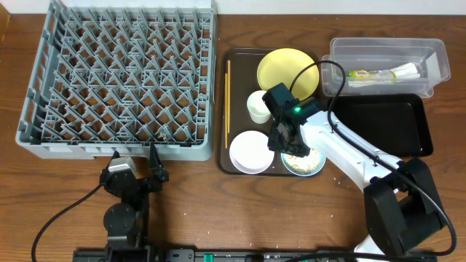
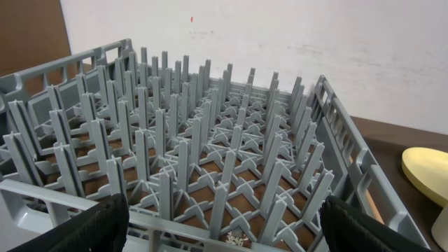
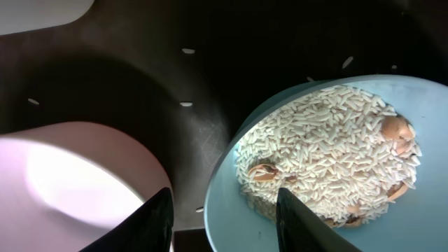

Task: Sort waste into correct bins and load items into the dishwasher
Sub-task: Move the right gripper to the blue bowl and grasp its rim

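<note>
On the brown tabletop (image 1: 218, 211), at the far left, a grey rack (image 1: 116, 73). Just beside it, to the right, a dark tray (image 1: 240, 73).

On the tray:
- a yellow plate (image 1: 287, 69) at the far end
- a white cup (image 1: 257, 107) just before the plate
- a white bowl (image 1: 250, 151) at the near left corner
- a blue bowl (image 1: 312, 167) at the near right corner
- chopsticks (image 1: 228, 94) along the left rim

In the blue bowl, rice (image 3: 315, 140) with a few brown shell-like bits, exact kind not clear.

Right pincer (image 1: 290, 148) low over the blue bowl, released. Fingers (image 3: 157, 217) partly apart, with the rim of the blue bowl between them. One finger outside the bowl, over the tray, the other inside, over the rice. No firm touch on the rim to be seen. In the right wrist view, the white bowl close beside the outer finger.

To the right of the tray, a clear bin (image 1: 386, 44) with a wrapper (image 1: 382, 73) inside. Just before it, a black bin (image 1: 386, 127).

Left pincer (image 1: 135, 155) near the front edge of the rack, also released, fingers (image 2: 98, 227) well apart and turned toward the rack. In the left wrist view, the upright pins of the rack across most of the picture, with the edge of the plate at the right.
</note>
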Robot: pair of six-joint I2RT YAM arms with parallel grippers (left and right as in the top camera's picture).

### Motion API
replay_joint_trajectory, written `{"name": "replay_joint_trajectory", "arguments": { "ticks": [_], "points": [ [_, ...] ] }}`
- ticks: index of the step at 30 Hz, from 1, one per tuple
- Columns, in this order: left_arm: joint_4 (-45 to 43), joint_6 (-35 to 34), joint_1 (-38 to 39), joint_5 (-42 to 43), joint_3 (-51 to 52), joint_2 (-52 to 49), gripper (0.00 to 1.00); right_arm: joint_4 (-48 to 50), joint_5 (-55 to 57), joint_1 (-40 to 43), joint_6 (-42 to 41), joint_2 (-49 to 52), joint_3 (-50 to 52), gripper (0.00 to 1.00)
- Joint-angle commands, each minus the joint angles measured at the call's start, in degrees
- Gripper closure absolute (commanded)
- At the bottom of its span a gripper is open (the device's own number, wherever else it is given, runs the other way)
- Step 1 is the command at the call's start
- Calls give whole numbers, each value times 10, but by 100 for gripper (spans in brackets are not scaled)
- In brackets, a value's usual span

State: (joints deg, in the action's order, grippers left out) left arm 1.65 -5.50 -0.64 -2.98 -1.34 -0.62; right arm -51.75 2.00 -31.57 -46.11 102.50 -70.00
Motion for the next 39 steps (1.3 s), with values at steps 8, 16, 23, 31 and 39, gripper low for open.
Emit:
{"name": "replay_joint_trajectory", "arguments": {
  "ticks": [8, 16, 23, 31, 39],
  "points": [
    [22, 8, 1, -11, 11, 4, 11, 19, 17, 14, -10, 2, 4, 54],
    [22, 8, 1, -11, 11, 4, 11, 18, 16, 28, -1, 2, 5, 64],
    [22, 8, 1, -11, 11, 4, 11, 24, 14, 15, -1, 4, 33, 67],
    [22, 8, 1, -11, 11, 4, 11, 28, 12, 15, -1, 15, 34, 78],
    [22, 8, 1, -11, 11, 4, 11, 36, 5, 16, -1, 26, 34, 83]
  ]
}}
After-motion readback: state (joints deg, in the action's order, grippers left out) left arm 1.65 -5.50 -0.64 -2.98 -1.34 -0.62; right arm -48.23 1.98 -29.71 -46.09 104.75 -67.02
